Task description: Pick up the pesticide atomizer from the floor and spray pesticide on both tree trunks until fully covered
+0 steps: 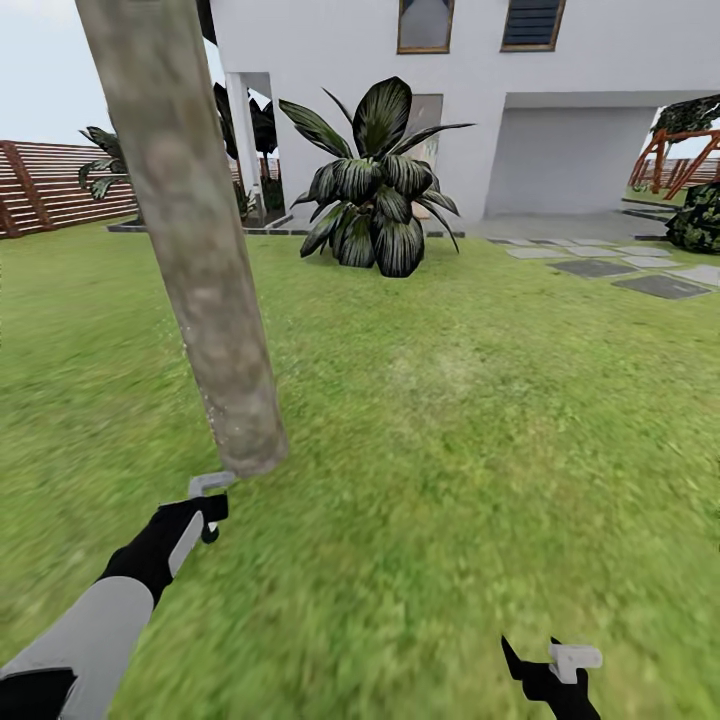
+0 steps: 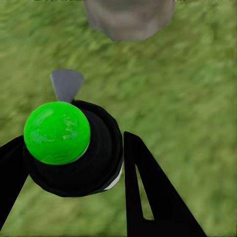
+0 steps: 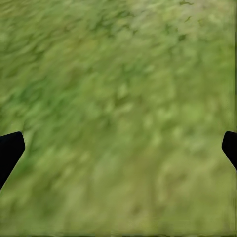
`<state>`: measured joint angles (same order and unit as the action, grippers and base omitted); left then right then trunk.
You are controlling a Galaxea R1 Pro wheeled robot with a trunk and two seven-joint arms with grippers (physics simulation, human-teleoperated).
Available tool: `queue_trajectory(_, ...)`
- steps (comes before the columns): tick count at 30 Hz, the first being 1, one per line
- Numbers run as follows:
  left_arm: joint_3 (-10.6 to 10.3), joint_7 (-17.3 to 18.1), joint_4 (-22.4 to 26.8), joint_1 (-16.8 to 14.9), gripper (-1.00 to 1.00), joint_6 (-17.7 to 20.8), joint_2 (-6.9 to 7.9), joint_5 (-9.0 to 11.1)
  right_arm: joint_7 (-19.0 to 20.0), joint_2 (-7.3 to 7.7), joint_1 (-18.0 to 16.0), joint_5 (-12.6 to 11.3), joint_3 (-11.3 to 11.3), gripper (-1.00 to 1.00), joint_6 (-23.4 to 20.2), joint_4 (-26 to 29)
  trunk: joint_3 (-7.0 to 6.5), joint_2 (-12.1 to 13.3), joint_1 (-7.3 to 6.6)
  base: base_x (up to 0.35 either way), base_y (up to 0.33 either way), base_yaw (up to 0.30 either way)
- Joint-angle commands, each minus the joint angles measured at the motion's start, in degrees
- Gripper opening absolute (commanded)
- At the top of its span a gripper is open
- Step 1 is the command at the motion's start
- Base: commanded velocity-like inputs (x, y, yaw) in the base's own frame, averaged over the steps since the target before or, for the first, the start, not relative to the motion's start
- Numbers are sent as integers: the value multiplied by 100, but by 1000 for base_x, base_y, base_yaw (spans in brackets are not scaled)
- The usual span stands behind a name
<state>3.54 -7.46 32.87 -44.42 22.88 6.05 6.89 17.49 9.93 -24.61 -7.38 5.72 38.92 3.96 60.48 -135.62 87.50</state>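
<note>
The pesticide atomizer [image 2: 64,140] is being gripped by the left gripper [image 2: 74,168], just short of the tree trunk [image 1: 195,240] ahead; the right gripper [image 3: 118,148] is being held open, empty.

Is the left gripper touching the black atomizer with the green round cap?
Touching. The left wrist view shows the left gripper with a black finger pressed against each side of the atomizer, no grass showing between them.
</note>
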Motion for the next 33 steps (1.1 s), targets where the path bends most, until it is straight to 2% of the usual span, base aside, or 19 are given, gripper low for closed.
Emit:
queue_trajectory(1,-1,0,1,-76,-100,101,9,-2,0,-2,0,0,0,100,-2,0,0,0,0,-50,0,0)
queue_trajectory(3,-3,6,7,-263,-100,399,8,-3,0,-1,0,0,0,100,-1,0,0,0,0,-18,0,0)
queue_trajectory(7,-1,16,2,-516,-100,522,49,-5,0,-4,0,0,0,100,-3,0,0,0,0,-3,0,0)
queue_trajectory(8,1,16,1,-598,-100,584,92,-8,0,-5,0,0,0,100,-1,0,0,0,0,0,0,0)
queue_trajectory(10,6,22,4,-749,-100,827,265,-1,0,-3,0,0,0,100,0,0,0,0,0,0,0,0)
queue_trajectory(12,1,23,8,-802,-100,908,318,-3,0,-6,0,0,0,100,0,0,0,0,0,0,0,0)
queue_trajectory(15,-2,25,170,-821,-100,941,229,4,0,-5,0,0,0,100,2,0,0,0,0,-152,0,0)
queue_trajectory(16,-24,26,285,-822,-100,960,153,4,0,-6,0,0,0,100,0,0,0,0,0,-301,0,0)
queue_trajectory(19,-248,19,697,-830,-100,1385,54,10,0,-4,0,0,0,100,0,0,0,0,0,-163,0,0)
queue_trajectory(21,-307,17,988,-829,-100,1602,69,31,0,-5,0,0,0,100,-4,0,0,0,0,-29,0,0)
queue_trajectory(24,-316,17,1122,-948,-100,1691,155,37,0,-7,0,0,0,100,0,0,0,0,0,-6,0,0)
queue_trajectory(26,-298,25,1133,-1124,-100,1850,332,55,0,-8,0,0,0,100,-1,0,0,0,0,0,0,0)
queue_trajectory(27,-310,25,1149,-1131,-100,2034,314,61,0,-8,0,0,0,100,1,0,0,0,0,0,0,0)
queue_trajectory(29,-322,26,1159,-1132,-100,2152,257,70,0,-8,0,1,0,100,2,0,0,0,0,-68,0,0)
queue_trajectory(31,-328,26,1167,-1137,-100,2169,163,74,0,-8,0,4,0,100,-2,0,0,0,0,-277,0,0)
queue_trajectory(33,-326,26,1216,-1150,-100,2175,132,75,0,-8,0,2,0,100,1,0,0,0,0,-250,0,0)
